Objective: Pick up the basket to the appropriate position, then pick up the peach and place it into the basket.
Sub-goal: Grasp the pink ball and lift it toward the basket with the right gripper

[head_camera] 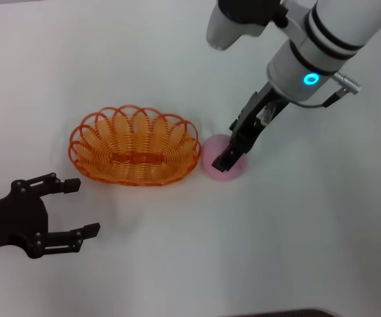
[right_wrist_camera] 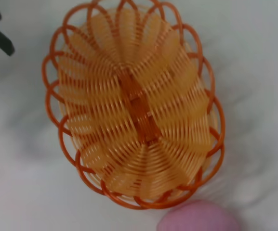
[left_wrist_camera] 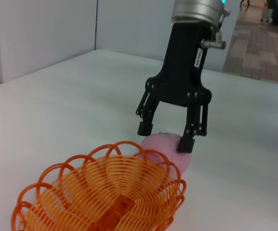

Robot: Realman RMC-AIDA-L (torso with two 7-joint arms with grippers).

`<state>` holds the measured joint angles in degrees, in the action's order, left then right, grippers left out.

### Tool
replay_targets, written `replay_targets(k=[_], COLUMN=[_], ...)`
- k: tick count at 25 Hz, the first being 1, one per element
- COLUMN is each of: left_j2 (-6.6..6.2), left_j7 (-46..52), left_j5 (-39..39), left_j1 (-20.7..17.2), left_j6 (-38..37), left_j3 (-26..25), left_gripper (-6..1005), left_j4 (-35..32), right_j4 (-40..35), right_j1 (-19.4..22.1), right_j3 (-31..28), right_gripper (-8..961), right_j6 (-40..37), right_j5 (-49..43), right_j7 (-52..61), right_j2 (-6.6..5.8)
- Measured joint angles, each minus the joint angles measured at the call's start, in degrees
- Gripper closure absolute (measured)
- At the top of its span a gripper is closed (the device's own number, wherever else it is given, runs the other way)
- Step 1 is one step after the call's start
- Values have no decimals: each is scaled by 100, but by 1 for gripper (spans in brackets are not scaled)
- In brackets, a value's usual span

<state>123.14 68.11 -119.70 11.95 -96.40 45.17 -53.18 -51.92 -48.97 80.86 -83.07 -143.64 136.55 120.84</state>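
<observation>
Your peach [head_camera: 218, 166] sits on the white table [head_camera: 177, 264] just right of centre in the head view, a pink round shape partly covered by the right gripper [head_camera: 232, 153]; no leaf shows from any view. In the left wrist view the peach [left_wrist_camera: 162, 150] lies in the middle of the frame, right behind the far rim of the basket [left_wrist_camera: 105, 197], and in the right wrist view only its top edge [right_wrist_camera: 199, 219] peeks in at the bottom, right of centre. The basket [head_camera: 135, 145] stands upright on the table left of centre in the head view, its right end touching or all but touching the peach; you cannot tell which. It holds nothing, and the right wrist view shows its woven floor [right_wrist_camera: 134, 103] filling most of the frame. The right gripper comes down from the upper right of the head view, and in the left wrist view you see it [left_wrist_camera: 168, 135] from the front with its fingers [left_wrist_camera: 186, 143] spread apart, one on each side of the peach: one tip is against the pink surface, the other stands just off it, so the grasp is not closed. Your left gripper [head_camera: 74, 208] is at the lower left of the head view, low by the table and near the basket's left end but apart from it, fingers [head_camera: 65, 185] released and wide, holding nothing.
</observation>
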Motion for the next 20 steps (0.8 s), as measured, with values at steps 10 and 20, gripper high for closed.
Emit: replay_targets(k=[10, 20], left_j2=[0, 0], left_j7=[0, 0], left_j5=[0, 0], left_j1=[0, 0], left_j6=[-49, -130], left_j3=[-76, -128], left_gripper=[141, 142], left_j4=[0, 1], right_j4=[130, 106], right_j1=[-17, -1], right_j3=[173, 151], right_gripper=[4, 199], right_j6=[141, 125], right_j5=[105, 89], right_j7=[71, 171], right_j2=[-8, -34])
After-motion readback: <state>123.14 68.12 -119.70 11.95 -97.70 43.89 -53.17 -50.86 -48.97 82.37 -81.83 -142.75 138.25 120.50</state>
